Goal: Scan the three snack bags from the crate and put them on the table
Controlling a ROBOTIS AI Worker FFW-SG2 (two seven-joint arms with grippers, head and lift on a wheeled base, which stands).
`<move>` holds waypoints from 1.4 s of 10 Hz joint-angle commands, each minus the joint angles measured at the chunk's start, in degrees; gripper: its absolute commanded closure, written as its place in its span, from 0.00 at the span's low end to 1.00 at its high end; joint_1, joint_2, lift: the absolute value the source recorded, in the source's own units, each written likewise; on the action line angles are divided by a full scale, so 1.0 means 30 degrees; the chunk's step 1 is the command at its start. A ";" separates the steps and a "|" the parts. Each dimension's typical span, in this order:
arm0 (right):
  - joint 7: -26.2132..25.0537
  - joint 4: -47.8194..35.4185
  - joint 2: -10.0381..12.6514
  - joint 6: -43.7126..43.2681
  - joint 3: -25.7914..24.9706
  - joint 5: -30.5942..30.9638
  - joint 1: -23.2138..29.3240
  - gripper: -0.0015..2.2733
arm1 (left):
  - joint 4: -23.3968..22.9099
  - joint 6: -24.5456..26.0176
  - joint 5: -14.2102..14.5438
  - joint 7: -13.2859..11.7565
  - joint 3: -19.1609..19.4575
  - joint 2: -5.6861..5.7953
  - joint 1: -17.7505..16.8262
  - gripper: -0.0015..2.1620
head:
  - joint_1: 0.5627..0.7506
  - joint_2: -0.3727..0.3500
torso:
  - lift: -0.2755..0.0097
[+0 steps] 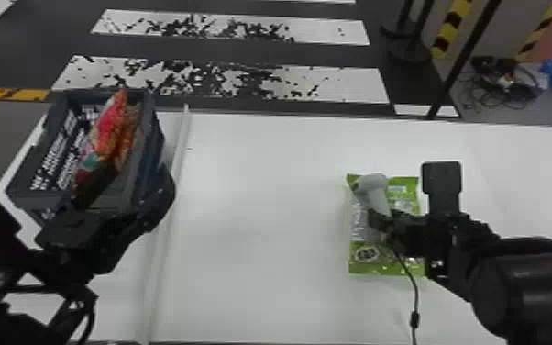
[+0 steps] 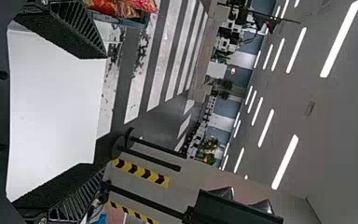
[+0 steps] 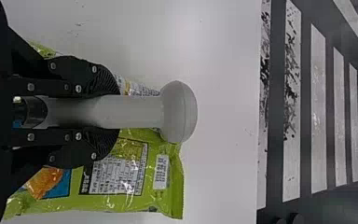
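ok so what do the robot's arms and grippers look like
Both arms are black: the left arm has a thin dark cable looping along it, the right arm a smooth, rounded casing. The left gripper has black fingers with slatted sides; the right gripper is black too, with ridged fingers and small silver screws.

Passage spans the table (image 1: 261, 220), with crate (image 1: 152, 133) and scanner (image 1: 374, 183) blocking either side.

Scanner (image 3: 135, 112) is matt plas., green bag (image 3: 116, 203) glossy plas., tbl (image 3: 228, 116) smooth.
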 commanded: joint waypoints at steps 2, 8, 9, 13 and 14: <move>0.0001 -0.1134 -0.0003 -0.0220 -0.0320 -0.0272 0.0450 0.99 | -0.0002 -0.0058 0.0009 -0.0002 -0.0027 -0.0049 -0.0001 0.02 | 0.70 0.47 | 0.64; 0.0558 -0.0401 -0.1673 -0.2037 -0.5008 -0.2615 0.0479 0.99 | -0.0002 -0.0058 -0.0021 0.0085 -0.0115 -0.0049 -0.0118 0.02 | 0.70 0.34 | 0.64; 0.0675 0.0800 -0.2024 -0.2740 -0.5359 -0.2615 0.0274 0.99 | 0.0086 -0.0117 -0.0050 0.0115 -0.0115 -0.0049 -0.0236 0.02 | 0.70 0.29 | 0.64; 0.1378 0.4902 -0.3138 -0.4908 -0.5565 -0.2088 -0.0371 0.99 | 0.0262 -0.0058 -0.0079 0.0144 -0.0144 0.0010 -0.0499 0.02 | 0.70 0.16 | 0.64; 0.1671 0.5546 -0.3225 -0.5142 -0.5565 -0.1971 -0.0429 0.99 | 0.0321 -0.0058 -0.0050 0.0144 -0.0144 0.0039 -0.0558 0.02 | 0.70 0.14 | 0.64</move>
